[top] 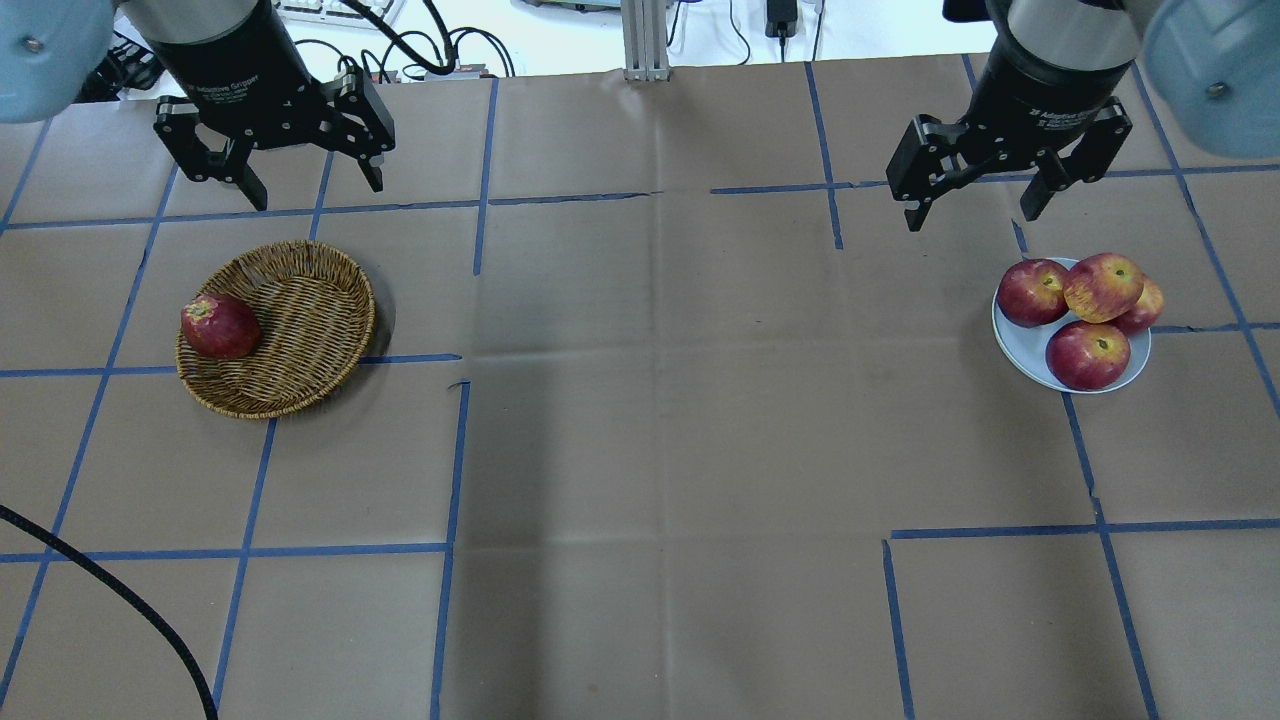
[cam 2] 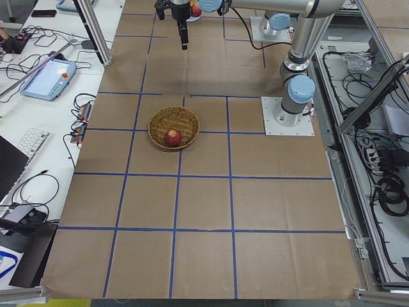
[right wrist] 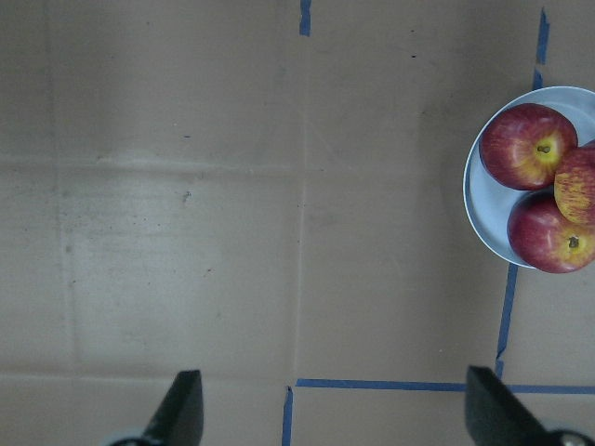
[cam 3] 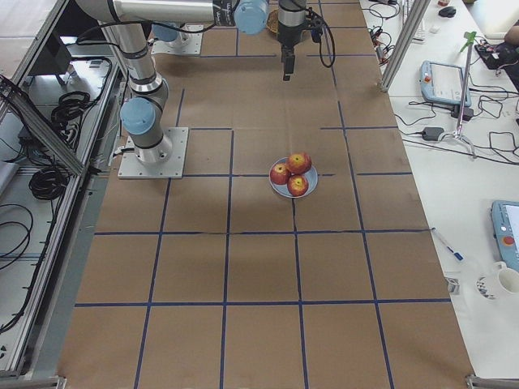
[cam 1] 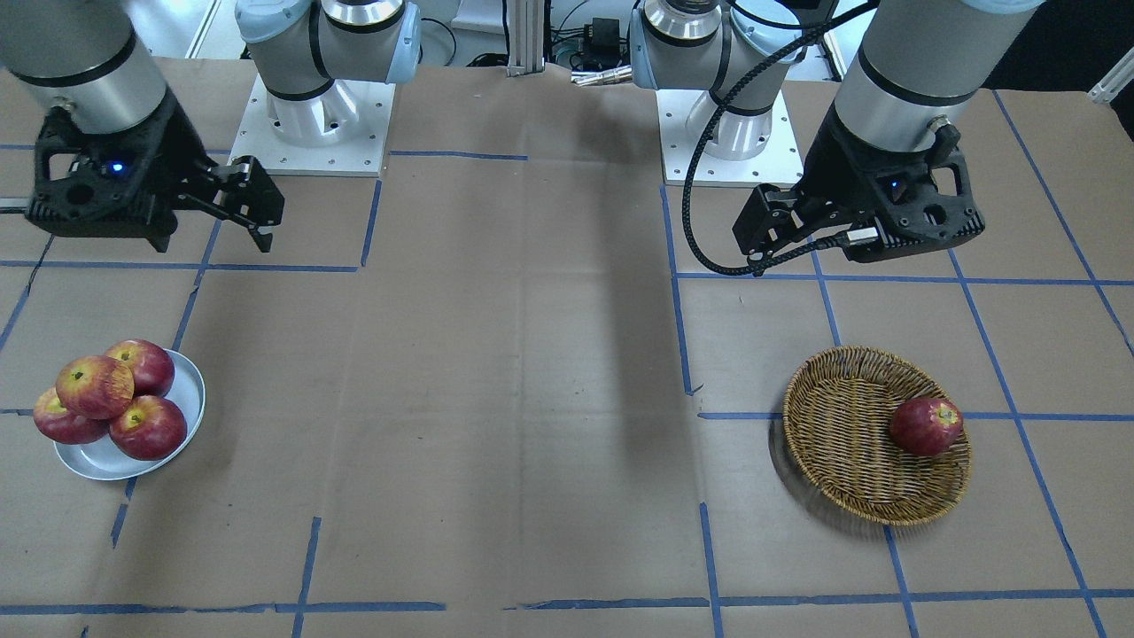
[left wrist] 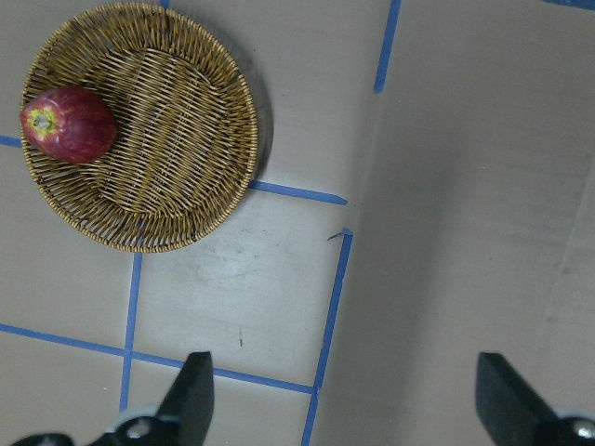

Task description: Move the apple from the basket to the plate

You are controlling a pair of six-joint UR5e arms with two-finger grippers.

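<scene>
The streaked, lighter red apple (top: 1103,286) lies on top of three darker red apples on the pale blue plate (top: 1025,345) at the table's right. It also shows in the front view (cam 1: 95,386) and at the edge of the right wrist view (right wrist: 578,181). The wicker basket (top: 300,320) at the left holds one dark red apple (top: 220,326), against its rim. My left gripper (top: 312,185) is open and empty, high up beyond the basket. My right gripper (top: 970,210) is open and empty, high up beyond the plate.
The table is covered with brown paper marked with a grid of blue tape lines. A black cable (top: 120,600) crosses the near left corner. Both arm bases (cam 1: 310,115) stand at the robot's side of the table.
</scene>
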